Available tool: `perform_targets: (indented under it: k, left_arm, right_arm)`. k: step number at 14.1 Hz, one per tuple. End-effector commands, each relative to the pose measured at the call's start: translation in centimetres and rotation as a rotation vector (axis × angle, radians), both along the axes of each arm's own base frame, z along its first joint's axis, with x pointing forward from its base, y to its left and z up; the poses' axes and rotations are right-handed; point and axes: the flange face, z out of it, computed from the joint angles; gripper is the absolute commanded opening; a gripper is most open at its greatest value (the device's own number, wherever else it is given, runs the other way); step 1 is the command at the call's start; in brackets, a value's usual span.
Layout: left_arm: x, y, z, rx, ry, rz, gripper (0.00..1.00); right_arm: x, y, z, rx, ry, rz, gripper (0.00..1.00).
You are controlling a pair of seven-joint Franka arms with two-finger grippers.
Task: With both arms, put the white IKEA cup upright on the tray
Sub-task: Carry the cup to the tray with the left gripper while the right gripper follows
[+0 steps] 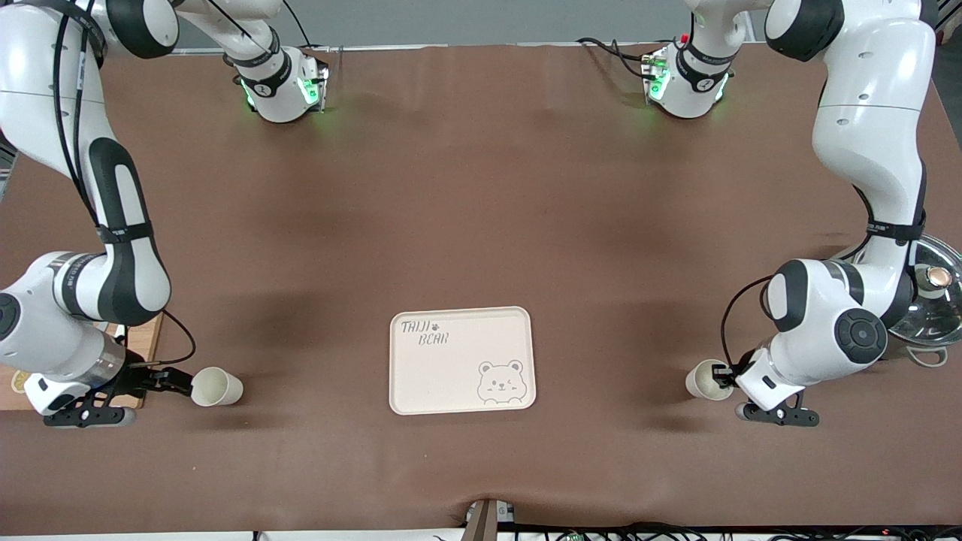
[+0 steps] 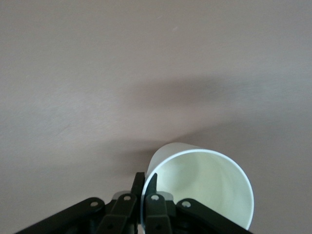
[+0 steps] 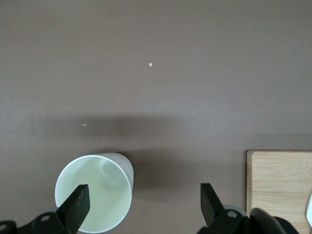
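Observation:
A white cup (image 1: 705,379) stands upright on the brown table at the left arm's end, mouth up toward my left gripper (image 1: 724,373). In the left wrist view that gripper (image 2: 145,181) is shut on the cup (image 2: 204,187), pinching its rim with one finger inside and one outside. A second white cup (image 1: 216,387) stands upright at the right arm's end. My right gripper (image 1: 180,382) stands open at its mouth; in the right wrist view one fingertip (image 3: 78,202) overlaps this cup (image 3: 100,187). The cream tray (image 1: 451,379) lies between the two cups with nothing on it.
A wooden cutting board (image 1: 147,340) lies under the right arm, beside the open right gripper (image 3: 280,183). A pot with a glass lid and a copper knob (image 1: 936,297) sits at the left arm's end of the table, partly hidden by that arm.

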Motion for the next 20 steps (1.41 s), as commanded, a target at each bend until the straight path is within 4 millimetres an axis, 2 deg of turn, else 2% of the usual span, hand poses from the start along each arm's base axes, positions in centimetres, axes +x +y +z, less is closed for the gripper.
perform_targets:
  k: [1, 4, 8, 13, 18, 20]
  left_arm:
    - [-0.2, -2.1, 1.5, -0.049, -0.01, -0.006, 0.0]
    - [-0.2, -5.2, 2.5, -0.095, -0.012, 0.025, 0.0]
    - [-1.8, -13.2, 3.3, -0.111, 0.011, 0.114, 0.0]
    - [-4.5, -21.6, 3.2, -0.119, 0.047, 0.249, 0.0]
    - [-7.6, -29.1, 2.5, -0.065, 0.036, 0.348, 0.0]
    - [-8.1, -30.9, 2.3, -0.037, 0.008, 0.361, 0.0]
  right_arm:
    - [0.3, -0.2, -0.8, -0.001, 0.003, 0.023, 1.0]
    - [0.0, 0.3, -2.8, 0.001, 0.01, 0.036, 1.0]
    - [-0.1, 0.6, -4.9, 0.004, 0.014, 0.038, 1.0]
    - [-0.1, 0.8, -5.2, 0.005, 0.012, 0.038, 0.98]
    - [0.0, 1.4, -5.2, 0.009, 0.012, 0.037, 0.54]
    - [0.0, 1.6, -5.2, 0.01, 0.012, 0.04, 0.46]
